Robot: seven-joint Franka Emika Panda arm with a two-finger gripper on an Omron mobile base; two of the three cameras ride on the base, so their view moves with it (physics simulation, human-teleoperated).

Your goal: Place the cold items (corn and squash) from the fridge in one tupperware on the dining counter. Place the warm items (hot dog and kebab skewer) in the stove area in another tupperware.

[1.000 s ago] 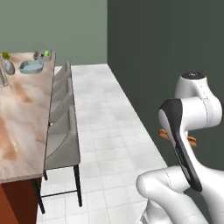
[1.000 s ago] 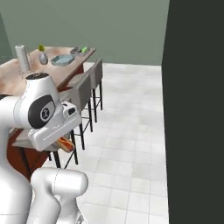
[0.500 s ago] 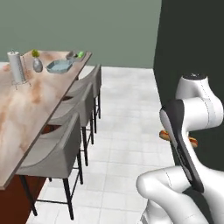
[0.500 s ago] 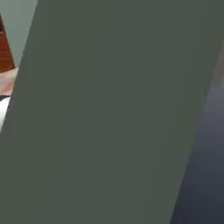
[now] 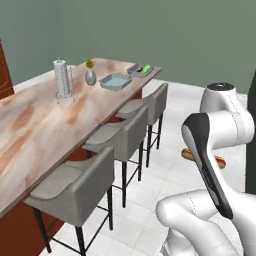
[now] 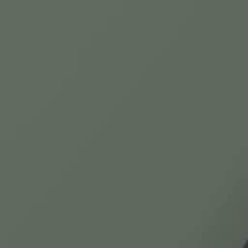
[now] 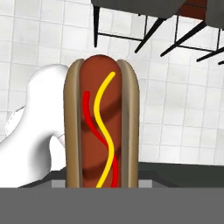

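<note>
Presently the hot dog stands lengthwise up the middle of the hand view, bun sides flanking a brown sausage striped with red and yellow lines; its lower end meets the bottom of that view, where the fingers are clamped on it, though the tips themselves are hidden behind it. In the left base view the hot dog shows as a small orange-tan shape behind the arm, above the white tiled floor. The tabletop, beige-pink marbled stone, runs along the left. At its far end lies the pale blue-grey octagonal tray, and just beyond it the grey rectangular tray holding the green squash. A paper towel roll and a small vase stand near the octagonal tray. Three grey stools line the near edge.
</note>
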